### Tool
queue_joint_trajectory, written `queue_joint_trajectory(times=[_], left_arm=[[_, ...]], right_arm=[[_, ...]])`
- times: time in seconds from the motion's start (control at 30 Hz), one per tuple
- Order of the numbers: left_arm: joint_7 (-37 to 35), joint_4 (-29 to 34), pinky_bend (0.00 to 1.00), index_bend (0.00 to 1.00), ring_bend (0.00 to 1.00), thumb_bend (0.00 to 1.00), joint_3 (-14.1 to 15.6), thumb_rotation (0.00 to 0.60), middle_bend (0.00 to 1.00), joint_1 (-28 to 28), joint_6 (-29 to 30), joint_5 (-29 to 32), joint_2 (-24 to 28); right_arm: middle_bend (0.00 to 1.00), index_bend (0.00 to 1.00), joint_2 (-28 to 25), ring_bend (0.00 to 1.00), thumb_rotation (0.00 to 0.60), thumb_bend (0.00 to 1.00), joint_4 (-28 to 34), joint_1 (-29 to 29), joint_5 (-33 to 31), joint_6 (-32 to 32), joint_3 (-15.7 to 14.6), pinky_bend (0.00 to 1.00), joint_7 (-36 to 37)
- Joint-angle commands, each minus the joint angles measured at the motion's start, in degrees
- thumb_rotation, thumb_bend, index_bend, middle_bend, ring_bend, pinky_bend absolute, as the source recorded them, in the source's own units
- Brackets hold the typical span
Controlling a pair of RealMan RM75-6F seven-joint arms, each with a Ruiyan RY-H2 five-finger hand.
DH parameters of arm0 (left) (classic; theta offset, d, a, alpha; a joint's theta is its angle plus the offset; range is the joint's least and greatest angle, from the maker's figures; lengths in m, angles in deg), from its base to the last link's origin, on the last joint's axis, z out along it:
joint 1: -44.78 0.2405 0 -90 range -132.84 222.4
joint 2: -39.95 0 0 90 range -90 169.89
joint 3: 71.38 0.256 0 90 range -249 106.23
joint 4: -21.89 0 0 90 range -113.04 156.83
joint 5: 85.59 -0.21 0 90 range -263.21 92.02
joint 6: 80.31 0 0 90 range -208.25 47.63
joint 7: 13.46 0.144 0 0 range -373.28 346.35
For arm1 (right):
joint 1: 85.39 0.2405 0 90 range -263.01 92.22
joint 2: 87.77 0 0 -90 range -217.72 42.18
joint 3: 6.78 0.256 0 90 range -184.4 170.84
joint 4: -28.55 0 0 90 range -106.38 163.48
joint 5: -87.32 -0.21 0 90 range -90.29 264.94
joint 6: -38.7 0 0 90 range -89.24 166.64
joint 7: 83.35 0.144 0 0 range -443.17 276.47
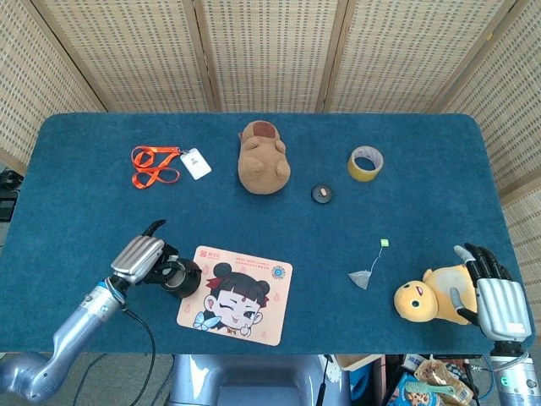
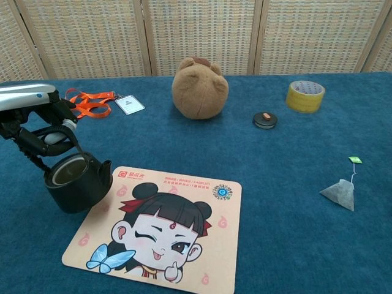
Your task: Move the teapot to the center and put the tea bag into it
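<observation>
A small black lidless teapot (image 2: 78, 182) hangs by its wire handle from my left hand (image 2: 38, 119), lifted clear of the cloth and tilted, at the left edge of the cartoon mat (image 2: 160, 228). In the head view the teapot (image 1: 181, 277) sits just left of the mat (image 1: 237, 295), with my left hand (image 1: 142, 258) over its handle. The tea bag (image 2: 340, 193) lies on the cloth at the right, its string ending in a green tag (image 2: 354, 160); the head view shows the tea bag (image 1: 361, 277) too. My right hand (image 1: 493, 290) is held open above the right front corner, to the right of a yellow plush.
A brown plush bear (image 2: 199, 89) sits at the back middle, with a small round lid (image 2: 265, 119) and a yellow tape roll (image 2: 305, 96) to its right. An orange lanyard with a badge (image 2: 92, 103) lies back left. A yellow plush toy (image 1: 431, 299) lies beside my right hand.
</observation>
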Motion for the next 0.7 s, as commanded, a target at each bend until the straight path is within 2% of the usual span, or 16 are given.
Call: queue_joint_trajectory(times=[0.03,0.4,0.7], left_arm=[[0.2,0.7,0.0,0.82,0.7,0.46,-0.8,0.6,0.82,-0.8,-0.5,0.4,0.5],[1.6,2.1,0.0,0.82,0.7,0.46,-5.0,0.6,0.81,-5.6,-3.1,3.3,0.9],[6.7,1.0,0.0,0.82,0.7,0.46,-8.1,0.6,0.81,-11.8,-6.2,8.6,-1.3]], right_arm=[[0.21,0.18,-0.1,0.14,0.6,0.57,0.1,0.0,0.2,0.1,-0.1,0.31,-0.1],[0.21,0.18,-0.6,0.14,0.6,0.57,0.7,0.3,0.6,-0.5,-0.3,0.31,-0.3],[0.21,0.18,-1.0,0.14,0.6,0.57,2.0,0.9,2.7,-0.5,-0.6,0.31,-1.1]])
